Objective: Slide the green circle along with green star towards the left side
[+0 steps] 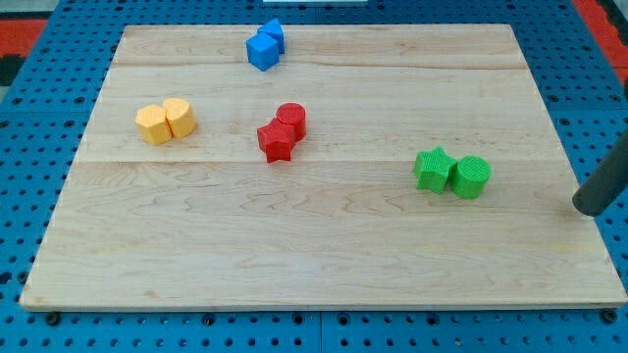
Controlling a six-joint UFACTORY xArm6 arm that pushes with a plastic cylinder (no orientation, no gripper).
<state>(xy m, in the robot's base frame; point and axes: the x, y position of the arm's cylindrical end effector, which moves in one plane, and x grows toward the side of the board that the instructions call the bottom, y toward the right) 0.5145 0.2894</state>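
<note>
Tip [590, 208] at table [294, 284] right edge, well right of green circle [471, 176] touching green star [433, 169] | no claw fitted, state not applicable | you should push circle's right face squarely leftward, keeping both aligned.

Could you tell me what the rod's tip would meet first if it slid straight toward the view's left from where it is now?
Probably the green circle, with the green star touching just beyond; my tip sits slightly lower, so contact may be off-centre.

A pale wooden board [324, 255] lies on a blue perforated table surface [29, 108], with a red patch [20, 25] beyond it, in even light.
</note>
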